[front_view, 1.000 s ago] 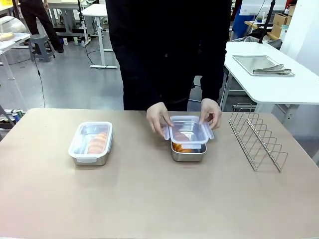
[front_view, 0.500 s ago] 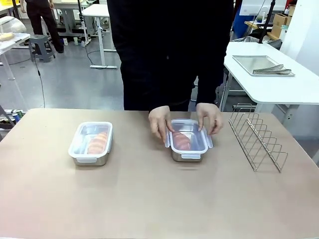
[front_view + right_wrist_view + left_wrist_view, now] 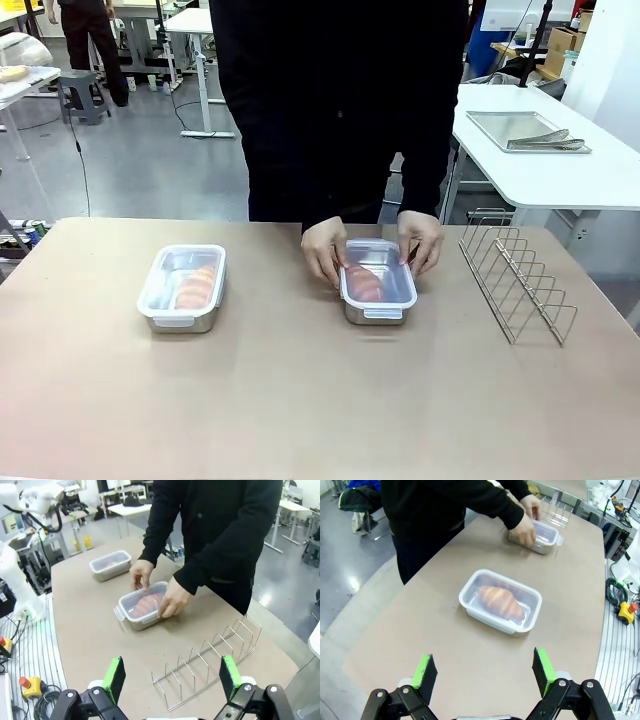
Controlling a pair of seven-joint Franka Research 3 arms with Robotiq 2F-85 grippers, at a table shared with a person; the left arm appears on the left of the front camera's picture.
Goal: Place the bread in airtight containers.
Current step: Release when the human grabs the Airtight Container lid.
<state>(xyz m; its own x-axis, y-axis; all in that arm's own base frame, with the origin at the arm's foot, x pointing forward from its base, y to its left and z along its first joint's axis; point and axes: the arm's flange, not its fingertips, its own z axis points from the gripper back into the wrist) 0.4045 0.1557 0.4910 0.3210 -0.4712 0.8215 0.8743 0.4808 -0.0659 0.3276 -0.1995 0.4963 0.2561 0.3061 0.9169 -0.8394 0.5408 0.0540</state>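
Left container (image 3: 182,287) sits lidded on the tabletop (image 3: 300,400) with its croissant (image 3: 196,286) inside; my left tool (image 3: 482,672) is wide open, empty, well back. Centre container (image 3: 378,282) holds the second croissant (image 3: 363,282), person's hands (image 3: 324,250) pressing its lid (image 3: 380,270) down. Right tool (image 3: 172,677) open, empty, held back short of the wire rack (image 3: 515,280); next I'd say latch those clips.

Bare table (image 3: 300,400) lies open up front; the person's hands (image 3: 323,250) and wire rack (image 3: 515,280) crowd the right pan (image 3: 378,300).
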